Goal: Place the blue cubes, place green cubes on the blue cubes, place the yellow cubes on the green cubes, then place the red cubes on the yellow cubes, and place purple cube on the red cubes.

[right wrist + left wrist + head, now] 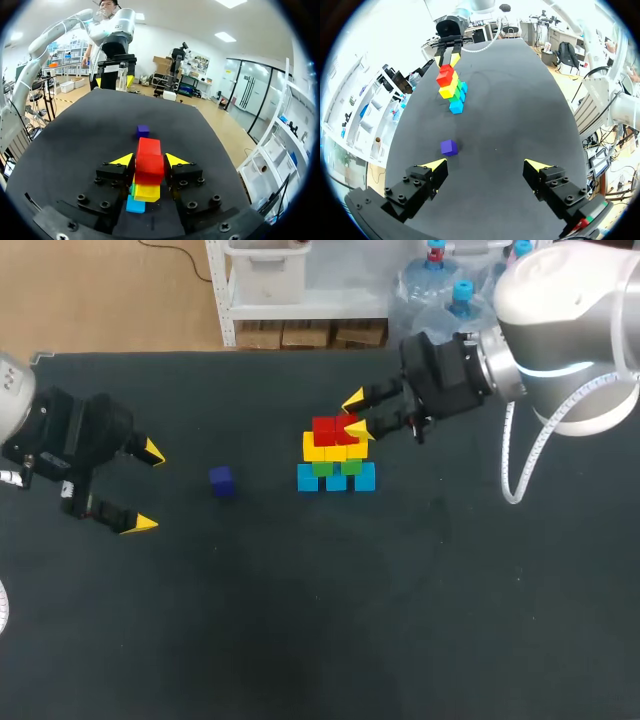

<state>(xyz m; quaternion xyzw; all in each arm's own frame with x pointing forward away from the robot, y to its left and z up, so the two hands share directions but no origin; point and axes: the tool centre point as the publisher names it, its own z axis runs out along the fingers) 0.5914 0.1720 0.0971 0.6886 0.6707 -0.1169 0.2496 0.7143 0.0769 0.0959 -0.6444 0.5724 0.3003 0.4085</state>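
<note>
Our right gripper (150, 159) had its fingers pressed on both sides of a red cube (149, 167), which sat on the yellow cubes (147, 191) atop the stack (336, 468) at mid-table (400, 620). To finish this placement well, we judged the gripper should open gently and lift straight off, so that the red cube was not dragged and the tiers below were not nudged. The right arm reached in from the far right, its fingers angled down leftward. Our left gripper (146, 488) hung wide open at the left, holding nothing. The purple cube (221, 480) lay between it and the stack.
</note>
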